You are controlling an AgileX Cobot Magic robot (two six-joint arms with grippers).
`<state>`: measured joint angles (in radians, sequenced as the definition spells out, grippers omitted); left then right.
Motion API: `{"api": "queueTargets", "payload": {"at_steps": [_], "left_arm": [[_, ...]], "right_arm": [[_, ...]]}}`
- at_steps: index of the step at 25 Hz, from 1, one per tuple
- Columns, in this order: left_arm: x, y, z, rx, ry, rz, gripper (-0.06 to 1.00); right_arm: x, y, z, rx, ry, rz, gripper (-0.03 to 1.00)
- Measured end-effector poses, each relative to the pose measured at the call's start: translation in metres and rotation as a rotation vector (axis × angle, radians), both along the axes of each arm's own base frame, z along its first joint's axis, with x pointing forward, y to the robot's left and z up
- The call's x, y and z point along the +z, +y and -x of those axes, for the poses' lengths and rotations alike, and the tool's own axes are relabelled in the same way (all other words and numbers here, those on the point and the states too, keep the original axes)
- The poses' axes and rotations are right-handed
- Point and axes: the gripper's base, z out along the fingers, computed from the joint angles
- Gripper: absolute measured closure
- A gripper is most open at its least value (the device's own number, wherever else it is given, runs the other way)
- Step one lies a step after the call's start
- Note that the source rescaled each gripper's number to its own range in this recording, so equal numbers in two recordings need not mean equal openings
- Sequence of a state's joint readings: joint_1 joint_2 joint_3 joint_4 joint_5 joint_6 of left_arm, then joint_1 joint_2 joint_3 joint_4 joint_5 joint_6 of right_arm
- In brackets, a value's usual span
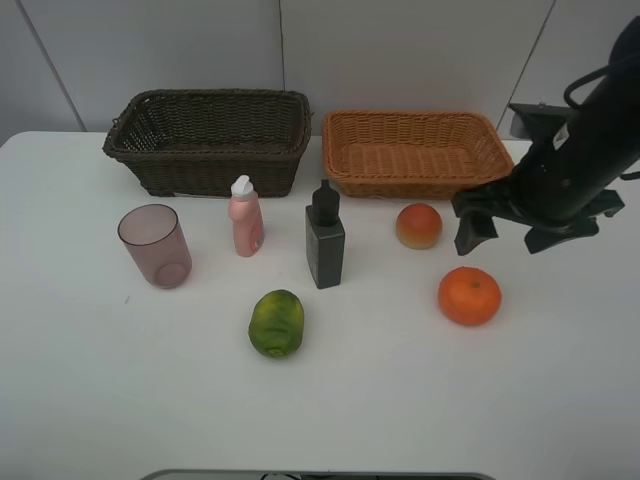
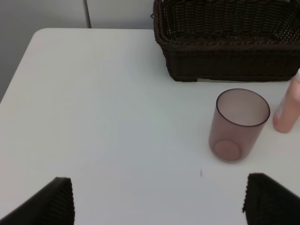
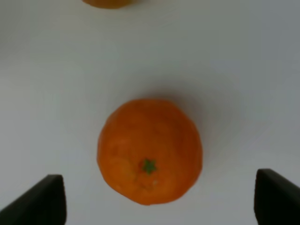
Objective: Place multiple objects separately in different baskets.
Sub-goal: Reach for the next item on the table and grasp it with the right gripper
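Observation:
On the white table stand a mauve cup, a pink white-capped bottle and a dark square bottle. A green fruit lies in front of them. A peach-like fruit and an orange sit further right. My right gripper hangs open just above and behind the orange, holding nothing. My left gripper is open and empty, short of the cup. Both the dark brown basket and the light tan basket hold nothing.
The two baskets stand side by side at the back of the table, against a grey wall. Bare white tabletop stretches along the front, and more of it lies left of the cup. The left arm does not show in the exterior high view.

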<state>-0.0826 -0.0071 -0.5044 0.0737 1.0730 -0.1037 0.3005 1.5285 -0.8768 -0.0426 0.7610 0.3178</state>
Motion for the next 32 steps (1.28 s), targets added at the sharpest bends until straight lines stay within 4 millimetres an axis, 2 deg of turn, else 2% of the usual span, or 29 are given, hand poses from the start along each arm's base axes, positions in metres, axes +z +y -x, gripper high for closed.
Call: {"api": "queueTargets", "payload": {"at_steps": [3, 8, 15, 20, 32], "left_arm": [[0.000, 0.000, 0.000, 0.000, 0.000, 0.000, 0.02], [0.000, 0.000, 0.000, 0.000, 0.000, 0.000, 0.02], [0.000, 0.000, 0.000, 0.000, 0.000, 0.000, 0.02], [0.000, 0.000, 0.000, 0.000, 0.000, 0.000, 0.02], [0.000, 0.000, 0.000, 0.000, 0.000, 0.000, 0.02]], "right_arm": [[-0.005, -0.001, -0.004, -0.036, -0.019, 0.048, -0.03], [-0.010, 0.011, -0.003, -0.021, -0.022, 0.063, -0.03], [-0.035, 0.017, -0.008, -0.038, 0.060, 0.059, -0.03], [-0.041, 0.019, -0.010, -0.038, 0.052, 0.049, -0.03], [-0.060, 0.017, 0.002, -0.049, 0.052, 0.016, -0.03]]}}
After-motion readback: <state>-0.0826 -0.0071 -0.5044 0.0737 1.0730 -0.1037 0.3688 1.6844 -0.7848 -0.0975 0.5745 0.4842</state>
